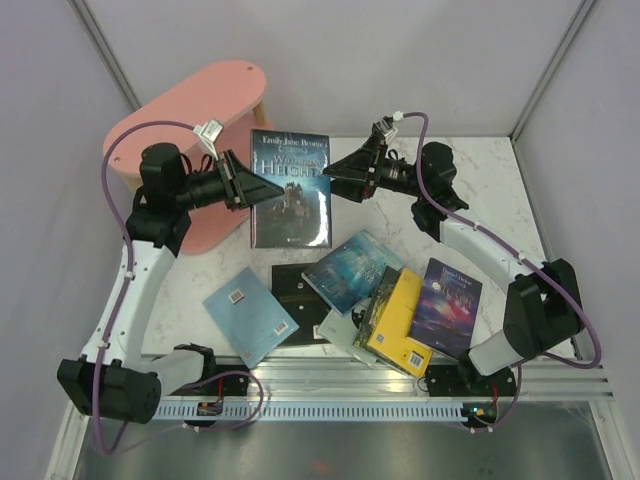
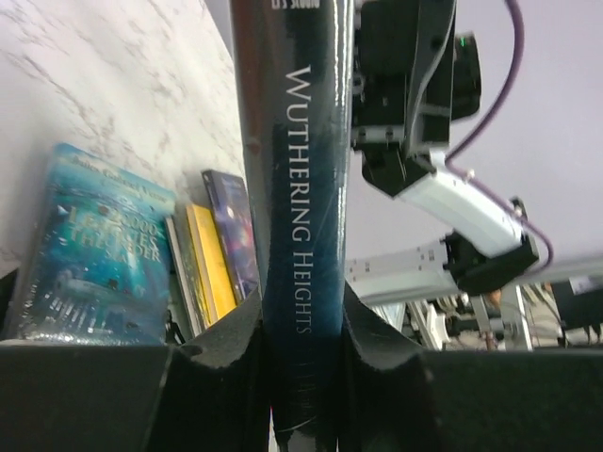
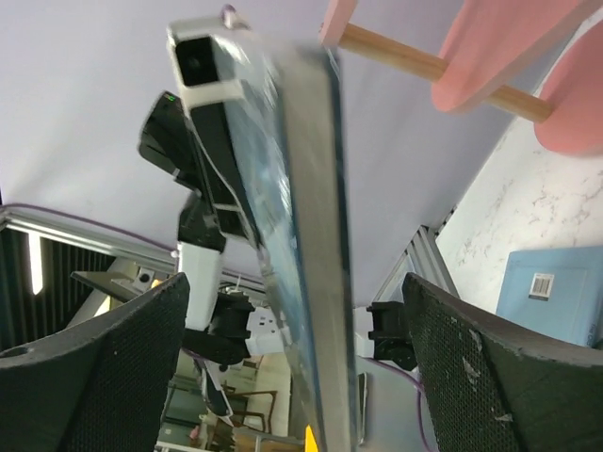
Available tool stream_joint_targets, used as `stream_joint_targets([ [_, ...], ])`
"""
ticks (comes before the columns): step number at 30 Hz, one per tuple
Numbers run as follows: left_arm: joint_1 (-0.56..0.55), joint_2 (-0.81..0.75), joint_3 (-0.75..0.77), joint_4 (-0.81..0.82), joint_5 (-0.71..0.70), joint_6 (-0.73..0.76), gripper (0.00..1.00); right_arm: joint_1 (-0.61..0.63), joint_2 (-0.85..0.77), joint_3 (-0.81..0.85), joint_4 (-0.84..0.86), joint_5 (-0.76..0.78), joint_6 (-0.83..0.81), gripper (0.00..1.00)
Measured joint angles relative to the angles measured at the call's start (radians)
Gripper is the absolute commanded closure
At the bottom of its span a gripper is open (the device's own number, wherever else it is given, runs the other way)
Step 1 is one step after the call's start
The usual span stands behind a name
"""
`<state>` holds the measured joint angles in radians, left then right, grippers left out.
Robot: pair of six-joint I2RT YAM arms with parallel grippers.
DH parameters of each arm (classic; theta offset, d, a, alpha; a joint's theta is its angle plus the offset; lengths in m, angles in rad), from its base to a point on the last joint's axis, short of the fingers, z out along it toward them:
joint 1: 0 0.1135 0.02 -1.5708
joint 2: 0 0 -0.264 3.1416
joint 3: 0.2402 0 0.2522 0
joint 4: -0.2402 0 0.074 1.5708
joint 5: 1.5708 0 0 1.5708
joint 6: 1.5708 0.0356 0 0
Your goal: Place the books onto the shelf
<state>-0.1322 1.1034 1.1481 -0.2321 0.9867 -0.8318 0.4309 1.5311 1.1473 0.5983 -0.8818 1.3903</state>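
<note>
A dark "Wuthering Heights" book (image 1: 290,188) is held up off the table, its cover facing the top camera. My left gripper (image 1: 243,182) is shut on its spine (image 2: 301,188), which is squeezed between both pads. My right gripper (image 1: 337,172) sits at the book's opposite edge with its jaws wide apart; the page edge (image 3: 316,235) stands between the fingers without touching them. The pink shelf (image 1: 200,110) is just behind and to the left of the held book, and its boards (image 3: 499,47) and a wooden post (image 3: 391,55) show in the right wrist view.
More books lie on the marble table (image 1: 480,190): a pale blue one (image 1: 250,313), a black one (image 1: 300,290), a teal one (image 1: 350,270), a yellow one (image 1: 398,322) on a grey-green one, and a purple galaxy one (image 1: 448,305). Grey walls close in the back.
</note>
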Motion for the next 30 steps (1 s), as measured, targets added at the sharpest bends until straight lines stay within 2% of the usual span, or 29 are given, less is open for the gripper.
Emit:
stream_joint_targets([
  [6, 0.042, 0.179, 0.325, -0.111, -0.102, 0.011, 0.98, -0.010, -0.036, -0.030, -0.101, 0.056, -0.034, 0.02],
  [14, 0.236, 0.397, 0.713, -0.196, -0.201, -0.017, 0.98, -0.057, -0.121, -0.070, -0.152, 0.099, -0.050, 0.02],
  [19, 0.289, 0.587, 0.941, -0.197, -0.283, -0.074, 0.98, -0.055, -0.126, -0.098, -0.163, 0.100, -0.053, 0.02],
  [27, 0.290, 0.761, 1.032, -0.229, -0.433, -0.170, 0.98, -0.055, -0.145, -0.119, -0.227, 0.114, -0.083, 0.03],
  [30, 0.290, 0.812, 1.053, -0.239, -0.440, -0.231, 0.98, -0.055, -0.164, -0.124, -0.251, 0.117, -0.100, 0.03],
])
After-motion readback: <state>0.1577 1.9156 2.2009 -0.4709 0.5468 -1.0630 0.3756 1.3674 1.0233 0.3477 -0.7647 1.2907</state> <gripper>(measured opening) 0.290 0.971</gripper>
